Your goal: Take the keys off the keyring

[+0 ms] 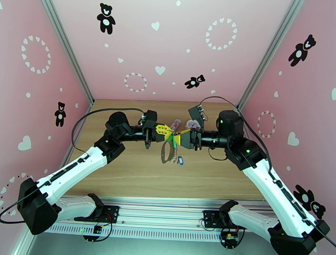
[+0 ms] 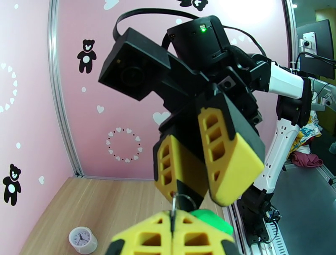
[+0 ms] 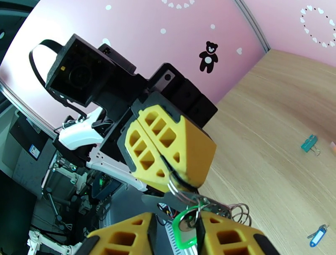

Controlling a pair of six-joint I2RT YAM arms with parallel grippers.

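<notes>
**Green key not yet free, and the hold on the ring is thin**

At the centre of the overhead view we see the two arms meeting tip to tip above the table point(image 3: 273, 126). The left gripper point(image 3: 176, 178) is clenched on a thin metal ring of the keyring point(image 1: 167, 152), whose grey-brown loop hangs just below the fingers. The right gripper point(image 3: 174, 224), at the bottom of its own wrist view, has its fingers parted. They straddle the head of the green key point(image 3: 185, 235), with a gap showing on one side. The blue key point(image 3: 317, 237) lies at the lower right of that view, apparently on the wood and apart from the bunch.

We judge the main risk to be the left gripper's hold. It pinches only wire at its very tips, so a sideways pull could twist the ring or slide it out. The whole bunch would then drop. The green head is smooth plastic, and a pinch off its middle may squirt it away. A straight tug, rather than one that follows the coil, would jam the key. The yellow fingers are also close enough to knock together.
</notes>
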